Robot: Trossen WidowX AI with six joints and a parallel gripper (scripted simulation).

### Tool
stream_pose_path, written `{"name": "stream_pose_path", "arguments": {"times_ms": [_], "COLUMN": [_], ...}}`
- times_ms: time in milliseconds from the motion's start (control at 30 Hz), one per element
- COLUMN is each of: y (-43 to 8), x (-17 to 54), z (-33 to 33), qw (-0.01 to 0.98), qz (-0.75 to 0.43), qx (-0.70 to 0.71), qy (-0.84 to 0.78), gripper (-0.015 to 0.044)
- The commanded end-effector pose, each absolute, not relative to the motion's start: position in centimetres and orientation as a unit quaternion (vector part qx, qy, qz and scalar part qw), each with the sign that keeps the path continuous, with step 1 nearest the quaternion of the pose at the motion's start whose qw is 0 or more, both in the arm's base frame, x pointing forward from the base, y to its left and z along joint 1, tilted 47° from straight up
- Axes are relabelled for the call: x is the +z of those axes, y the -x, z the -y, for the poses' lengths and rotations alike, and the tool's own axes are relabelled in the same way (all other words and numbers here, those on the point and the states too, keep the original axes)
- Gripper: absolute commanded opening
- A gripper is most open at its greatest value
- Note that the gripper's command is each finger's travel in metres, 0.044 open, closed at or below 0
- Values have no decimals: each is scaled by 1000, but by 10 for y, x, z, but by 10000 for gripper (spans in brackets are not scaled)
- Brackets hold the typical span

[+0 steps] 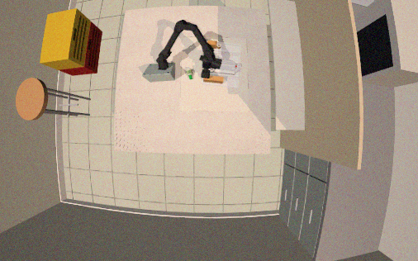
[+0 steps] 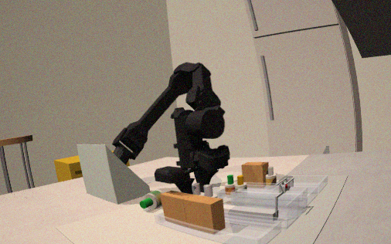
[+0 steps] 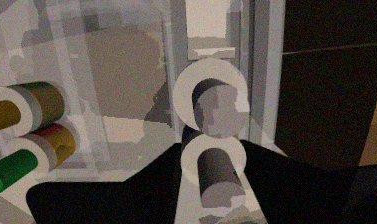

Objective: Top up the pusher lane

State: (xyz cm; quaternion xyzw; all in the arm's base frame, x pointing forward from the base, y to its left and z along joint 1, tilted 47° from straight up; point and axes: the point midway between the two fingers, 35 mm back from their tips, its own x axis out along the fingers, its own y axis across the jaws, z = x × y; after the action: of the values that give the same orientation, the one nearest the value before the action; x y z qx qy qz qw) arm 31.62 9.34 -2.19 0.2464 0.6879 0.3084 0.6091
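My gripper (image 2: 198, 190) (image 3: 209, 147) is shut on a white jar with a grey cap (image 2: 195, 188) (image 3: 222, 192), low at the front of the sprung lane. A matching grey-capped jar (image 2: 208, 190) (image 3: 221, 107) stands directly behind it between the clear lane walls (image 3: 275, 75). In the wrist view the two jars overlap, close together in a row; whether they touch cannot be told. A pale edge (image 3: 210, 54) shows behind the rear jar, perhaps the pusher plate. The low front stop and the jar bottoms are hidden, so contact with the lane floor cannot be told.
An orange-brown block (image 1: 213, 79) (image 2: 193, 210) stands beside the lane, another (image 1: 213, 44) (image 2: 254, 173) on the far side. Green-capped (image 2: 230, 180) (image 3: 15, 170) and amber-capped (image 2: 240, 180) (image 3: 40, 102) jars stand in neighbouring lanes. A green-capped jar (image 1: 190, 75) (image 2: 151, 201) lies near the grey wedge (image 1: 159, 73) (image 2: 99, 174).
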Motion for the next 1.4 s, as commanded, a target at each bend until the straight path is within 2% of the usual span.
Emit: {"name": "stream_pose_path", "arguments": {"times_ms": [0,300,667,1133,1367], "y": [-315,-315,-316,-318,-302], "x": [-22,-22,-22,-9,-7], "z": [-93,-93,-93,-78,-75], "qw": [610,610,610,610,610], "qz": [-686,-686,-686,-686,-687], "qx": [311,311,311,311,310], "qy": [-247,-247,-247,-246,-246], "gripper": [0,0,283,283,283]}}
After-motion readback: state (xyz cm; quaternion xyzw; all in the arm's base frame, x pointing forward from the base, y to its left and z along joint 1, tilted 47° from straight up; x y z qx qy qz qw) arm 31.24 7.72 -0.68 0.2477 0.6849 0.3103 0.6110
